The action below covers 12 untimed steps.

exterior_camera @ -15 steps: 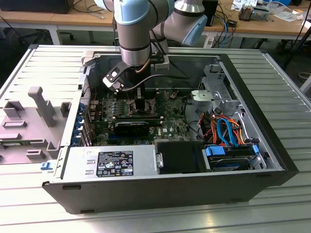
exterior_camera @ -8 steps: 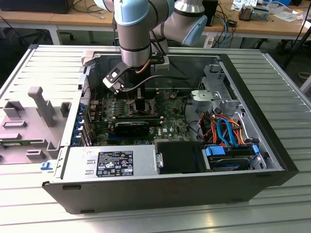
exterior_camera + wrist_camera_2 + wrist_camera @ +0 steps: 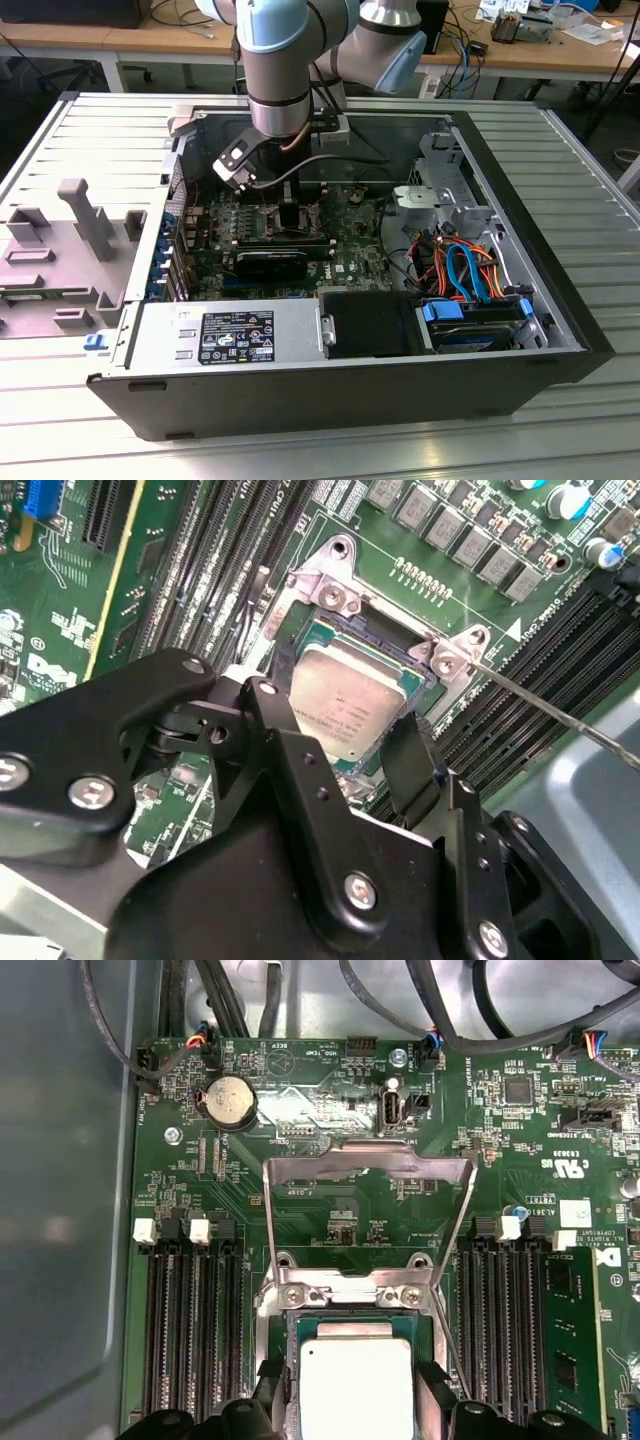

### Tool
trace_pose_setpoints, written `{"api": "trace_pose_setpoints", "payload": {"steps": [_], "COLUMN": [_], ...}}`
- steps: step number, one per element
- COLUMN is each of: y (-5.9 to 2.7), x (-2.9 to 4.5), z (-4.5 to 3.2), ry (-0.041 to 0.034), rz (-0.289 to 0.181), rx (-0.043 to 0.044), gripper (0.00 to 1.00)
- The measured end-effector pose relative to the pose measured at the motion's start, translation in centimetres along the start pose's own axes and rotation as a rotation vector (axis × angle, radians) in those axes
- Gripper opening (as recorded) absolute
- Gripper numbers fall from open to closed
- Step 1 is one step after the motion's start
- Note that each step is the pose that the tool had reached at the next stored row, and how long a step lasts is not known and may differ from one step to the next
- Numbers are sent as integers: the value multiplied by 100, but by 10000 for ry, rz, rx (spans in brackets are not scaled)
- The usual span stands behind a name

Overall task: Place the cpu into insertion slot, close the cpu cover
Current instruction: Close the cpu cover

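The tool (image 3: 395,765) stands spread, fingers flanking the cpu (image 3: 350,708) seated in the insertion slot (image 3: 300,630); the cpu cover (image 3: 367,1175) stands raised just beyond.

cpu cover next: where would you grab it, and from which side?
Take the cpu cover by its far crossbar, the free edge away from the hinge, coming in from above. In the first wrist view it is flipped open off the slot, a thin frame with an empty middle, so only the bars offer grip. The gripper straddles the cpu.

cpu (image 3: 357,1388) lower edge cut off; gripper (image 3: 375,765) hides socket corner
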<state>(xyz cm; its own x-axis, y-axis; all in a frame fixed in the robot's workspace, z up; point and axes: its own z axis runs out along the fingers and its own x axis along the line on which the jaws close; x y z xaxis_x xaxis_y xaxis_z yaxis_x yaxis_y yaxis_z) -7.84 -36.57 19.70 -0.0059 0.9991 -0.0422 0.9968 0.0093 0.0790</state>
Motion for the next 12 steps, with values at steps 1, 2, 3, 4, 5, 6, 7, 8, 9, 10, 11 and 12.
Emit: {"api": "trace_pose_setpoints", "payload": {"steps": [1, 2, 3, 4, 5, 6, 7, 8, 9, 10, 11, 12], "y": [0, 0, -1, 6, 7, 8, 9, 9, 8, 7, 7, 7], "x": [1, 1, 13, 35, 43, 50, 53, 57, 61, 67, 78, 89], "z": [0, 0, 3, 7, 7, 7, 8, 10, 10, 11, 12, 13], "ry": [-168, -171, -190, -212, -237, -276, -363, -460, -641, -700, -765, -828], "rz": [-12, -12, 160, 262, 260, 255, 248, 241, 225, 222, 216, 214], "rx": [0, 1, 12, 17, 16, 15, 12, 12, 23, 29, 33, 28], "gripper": [62, 62, 62, 62, 62, 62, 62, 62, 62, 62, 62, 62]}}
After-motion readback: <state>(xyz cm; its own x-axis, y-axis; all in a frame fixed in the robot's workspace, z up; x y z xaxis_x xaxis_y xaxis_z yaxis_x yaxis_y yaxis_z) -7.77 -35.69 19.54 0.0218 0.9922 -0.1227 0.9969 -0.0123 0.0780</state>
